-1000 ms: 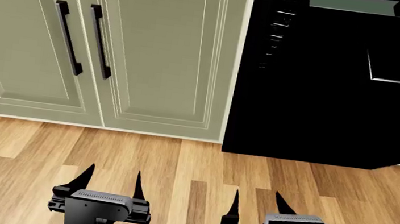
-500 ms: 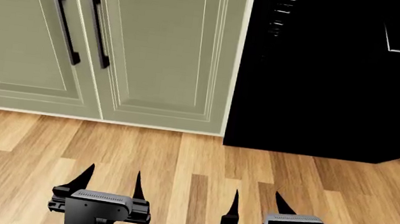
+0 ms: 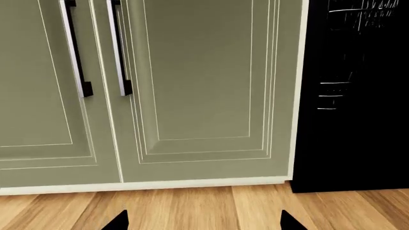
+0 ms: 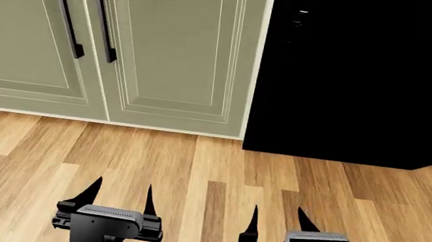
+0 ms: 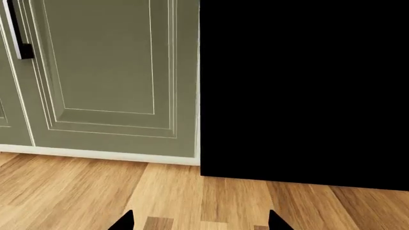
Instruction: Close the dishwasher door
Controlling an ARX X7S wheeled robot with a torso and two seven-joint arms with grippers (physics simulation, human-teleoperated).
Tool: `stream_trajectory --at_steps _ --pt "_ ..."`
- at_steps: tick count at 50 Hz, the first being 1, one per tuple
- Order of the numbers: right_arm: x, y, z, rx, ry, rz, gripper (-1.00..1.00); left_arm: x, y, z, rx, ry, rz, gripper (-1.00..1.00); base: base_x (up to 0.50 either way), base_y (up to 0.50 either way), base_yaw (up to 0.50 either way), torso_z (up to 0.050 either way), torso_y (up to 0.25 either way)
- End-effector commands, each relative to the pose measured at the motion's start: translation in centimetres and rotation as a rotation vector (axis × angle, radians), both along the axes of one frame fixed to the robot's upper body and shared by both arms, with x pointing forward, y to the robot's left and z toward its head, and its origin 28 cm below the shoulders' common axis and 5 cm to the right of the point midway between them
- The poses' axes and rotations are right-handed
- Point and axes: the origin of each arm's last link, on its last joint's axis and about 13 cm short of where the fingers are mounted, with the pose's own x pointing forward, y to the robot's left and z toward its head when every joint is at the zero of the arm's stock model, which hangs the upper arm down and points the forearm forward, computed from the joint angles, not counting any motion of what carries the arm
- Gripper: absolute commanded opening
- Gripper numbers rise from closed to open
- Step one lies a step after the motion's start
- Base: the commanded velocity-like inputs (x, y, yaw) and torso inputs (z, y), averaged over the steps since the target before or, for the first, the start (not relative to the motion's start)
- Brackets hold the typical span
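Hovering over the wooden floor (image 4: 193,174), both the left gripper (image 4: 123,195) and right gripper (image 4: 278,218) had jaws spread, empty. The dishwasher door (image 4: 353,82) stood beside the green cabinet doors (image 4: 167,47).

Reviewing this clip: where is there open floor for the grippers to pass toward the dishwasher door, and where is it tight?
Bare wood floor runs between the left gripper, the right gripper and the cabinet doors. Both grippers are open and empty. It tightens at right, where the black dishwasher door overhangs the floor beside the cabinets.

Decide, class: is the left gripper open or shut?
Open. The left gripper shows two fingertips spread apart over the wooden floor, holding nothing.
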Motion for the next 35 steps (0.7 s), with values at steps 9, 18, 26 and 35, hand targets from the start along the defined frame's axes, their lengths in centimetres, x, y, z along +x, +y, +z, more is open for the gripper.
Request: stream_trajectory --at_steps 9,18,26,35 --pt "0.0 0.04 0.05 0.0 -0.001 0.001 1.0 0.0 0.0 0.06 0.001 -0.002 0.0 1.0 0.0 0.0 0.0 -0.05 0.067" --pt "-0.01 0.01 0.0 0.001 -0.003 0.0 1.0 0.06 0.02 -0.04 0.001 -0.003 0.0 1.0 0.0 0.0 0.0 -0.05 0.067" --pt "-0.05 0.02 0.22 0.023 -0.015 0.012 1.0 -0.01 0.04 0.12 -0.031 -0.012 0.001 1.0 0.0 0.0 0.0 -0.043 0.044" --pt "-0.21 0.13 0.35 0.083 -0.028 0.052 1.0 0.04 0.09 0.24 -0.043 -0.011 0.016 1.0 0.0 -0.08 0.0 0.0 0.0"
